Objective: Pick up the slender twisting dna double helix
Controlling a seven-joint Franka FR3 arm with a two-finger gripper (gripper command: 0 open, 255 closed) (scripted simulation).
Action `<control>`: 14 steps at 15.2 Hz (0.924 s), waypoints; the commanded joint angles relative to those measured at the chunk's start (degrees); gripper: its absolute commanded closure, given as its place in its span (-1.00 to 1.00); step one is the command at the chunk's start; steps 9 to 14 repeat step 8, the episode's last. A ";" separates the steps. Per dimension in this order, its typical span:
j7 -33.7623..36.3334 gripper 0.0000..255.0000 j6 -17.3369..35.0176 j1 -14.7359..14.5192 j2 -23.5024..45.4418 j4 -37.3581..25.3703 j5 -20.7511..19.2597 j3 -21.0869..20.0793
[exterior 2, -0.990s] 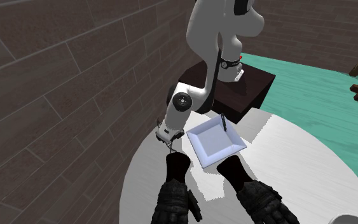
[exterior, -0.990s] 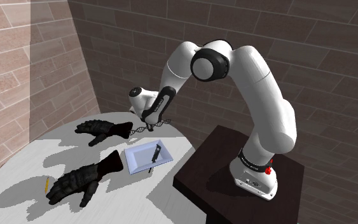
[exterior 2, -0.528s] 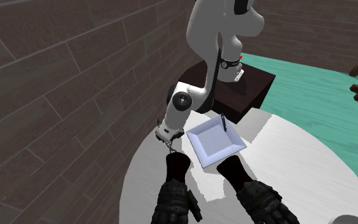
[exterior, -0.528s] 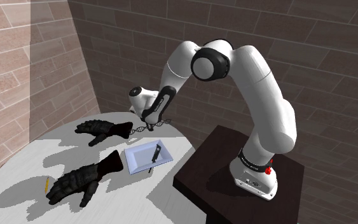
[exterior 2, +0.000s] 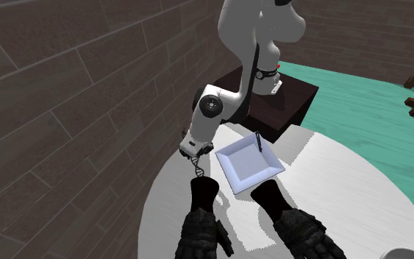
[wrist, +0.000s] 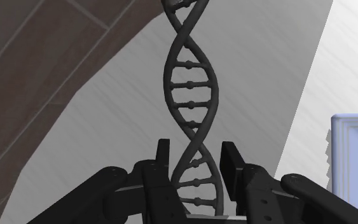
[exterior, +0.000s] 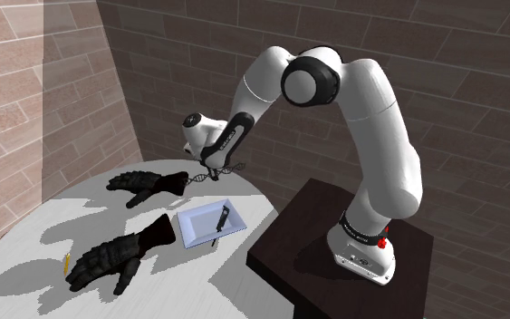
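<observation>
On the round white table (exterior: 35,237) by a brick wall, the shoulder view reads from the left: a small yellow pencil (exterior: 66,264), a black glove (exterior: 117,256) lying flat beside it, and a second black glove (exterior: 144,186) farther back. Just beside that glove's cuff, the white arm's black gripper (exterior: 210,170) grips the dark grey DNA double helix (exterior: 198,180) near the table's far edge. In the wrist view the two fingers (wrist: 163,159) stand only narrowly apart and press the twisted strands from both sides, with most of the helix (wrist: 190,95) jutting out beyond the gripper (wrist: 196,159) over the pale tabletop. The second exterior view shows the helix (exterior 2: 198,172) hanging from the gripper (exterior 2: 195,163), just above a glove cuff. Farther right in the shoulder view sits a shallow, pale square tray (exterior: 197,237) holding one slim dark pen-like tool (exterior: 222,217). At the right edge stands the arm's dark box stand (exterior: 289,258).
</observation>
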State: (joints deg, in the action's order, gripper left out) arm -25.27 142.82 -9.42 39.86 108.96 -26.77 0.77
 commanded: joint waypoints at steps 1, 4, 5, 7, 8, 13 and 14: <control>-0.45 1.00 -0.86 0.16 -1.19 0.25 0.30 -0.22; -1.11 1.00 -2.17 0.36 -3.19 0.89 0.74 -0.56; -1.33 1.00 -2.62 0.43 -3.85 1.08 0.89 -0.68; -1.59 1.00 -3.14 0.50 -4.60 1.29 1.07 -0.80; -1.59 1.00 -3.15 0.50 -4.59 1.28 1.07 -0.80; -1.59 1.00 -3.15 0.50 -4.59 1.28 1.07 -0.80; -1.59 1.00 -3.15 0.50 -4.59 1.28 1.07 -0.80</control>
